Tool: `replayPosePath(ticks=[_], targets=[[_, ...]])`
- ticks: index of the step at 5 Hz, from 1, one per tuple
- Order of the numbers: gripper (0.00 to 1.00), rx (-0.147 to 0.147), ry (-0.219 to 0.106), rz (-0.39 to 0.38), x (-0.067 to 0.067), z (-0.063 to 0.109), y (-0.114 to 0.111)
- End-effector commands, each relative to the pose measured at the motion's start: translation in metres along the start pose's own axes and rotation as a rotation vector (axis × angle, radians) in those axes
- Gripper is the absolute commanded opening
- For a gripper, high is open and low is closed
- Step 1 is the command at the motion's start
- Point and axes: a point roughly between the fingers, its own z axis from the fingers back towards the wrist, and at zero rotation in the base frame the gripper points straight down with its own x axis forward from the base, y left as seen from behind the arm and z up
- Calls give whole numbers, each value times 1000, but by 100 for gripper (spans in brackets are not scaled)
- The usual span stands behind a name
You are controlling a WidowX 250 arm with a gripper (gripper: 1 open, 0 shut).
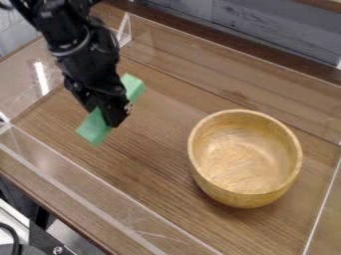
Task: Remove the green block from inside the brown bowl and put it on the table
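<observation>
Likely a lab, acrylic-walled wooden tabletop [160,184]

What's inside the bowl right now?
Nothing shows in the bowl; its bare inner floor is visible. Only a little of the inside, close under the near rim, is hidden from this angle.

tool [107,108]: shut on green block [96,125], at left of view, over worktop [158,149] | green block: tilted, ends showing on both sides of tool | brown bowl [244,159]: upright on worktop at right, well apart from block, bare inside bottom showing | clear acrylic wall [67,184]: along worktop's left edge | black cable [16,239]: bottom left corner
</observation>
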Motion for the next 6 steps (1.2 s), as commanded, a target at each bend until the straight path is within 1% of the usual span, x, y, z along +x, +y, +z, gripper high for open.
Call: replayPosePath(ticks=[1, 2, 4, 5, 6], targets=[[0, 25, -23, -5, 6, -7, 4], [0, 26, -18, 2, 6, -16, 3], [0, 19, -9, 17, 7, -26, 2], [100, 15, -6, 25, 9, -28, 3], [100, 10, -4, 31, 10, -34, 2]])
